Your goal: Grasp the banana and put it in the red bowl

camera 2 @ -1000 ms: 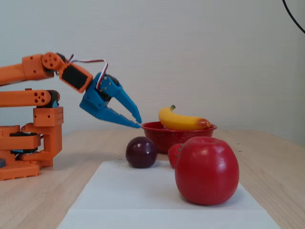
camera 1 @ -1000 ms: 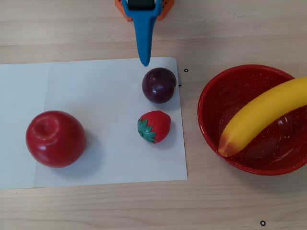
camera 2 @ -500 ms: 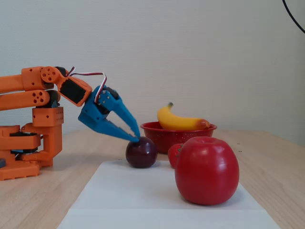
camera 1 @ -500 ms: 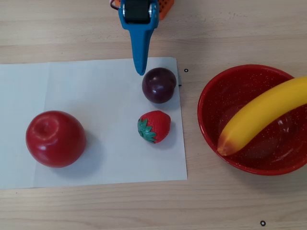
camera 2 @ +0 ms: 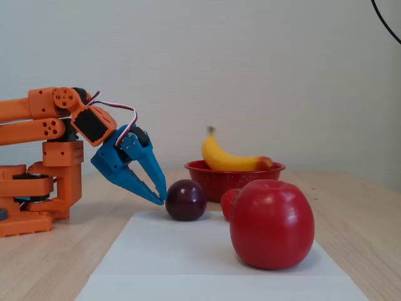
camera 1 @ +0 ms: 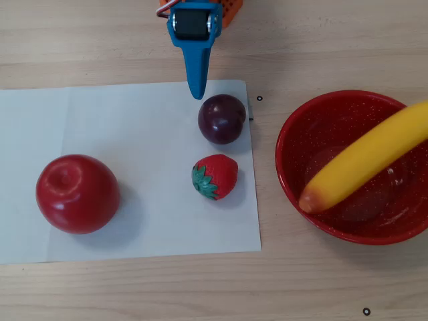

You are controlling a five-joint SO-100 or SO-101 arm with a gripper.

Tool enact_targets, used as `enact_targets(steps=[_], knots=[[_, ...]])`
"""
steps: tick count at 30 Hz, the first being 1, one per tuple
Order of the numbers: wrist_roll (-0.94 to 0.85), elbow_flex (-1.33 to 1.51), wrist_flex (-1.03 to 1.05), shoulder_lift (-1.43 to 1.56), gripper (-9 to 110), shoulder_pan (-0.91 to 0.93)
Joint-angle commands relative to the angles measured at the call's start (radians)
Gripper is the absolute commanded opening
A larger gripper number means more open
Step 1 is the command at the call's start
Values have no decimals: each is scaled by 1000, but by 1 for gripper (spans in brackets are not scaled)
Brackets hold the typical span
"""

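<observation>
The yellow banana (camera 1: 364, 164) lies slanted across the red bowl (camera 1: 281, 144) at the right of the overhead view, with its reddish tip over the near-left rim. In the fixed view the banana (camera 2: 229, 160) rests in the bowl (camera 2: 219, 180) with its stem end raised and blurred. My blue gripper (camera 1: 196, 95) is far from both, pointing down at the paper's top edge. Its tips (camera 2: 161, 200) are together, low and just left of a dark plum, and they hold nothing.
A dark plum (camera 1: 221, 119), a strawberry (camera 1: 215, 176) and a big red apple (camera 1: 77, 193) sit on a white paper sheet (camera 1: 134, 127). The orange arm base (camera 2: 37, 188) stands at the left of the fixed view. The apple (camera 2: 270, 224) is nearest that camera.
The gripper has come down and drawn back toward the base, ending low beside the plum. The banana has shifted in the bowl, its stem end rising.
</observation>
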Motion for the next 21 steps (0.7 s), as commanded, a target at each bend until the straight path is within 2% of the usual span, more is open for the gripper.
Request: enact_targets(steps=[1, 21], knots=[[-15, 9, -5, 25, 0, 5], [-14, 9, 0, 23, 0, 5]])
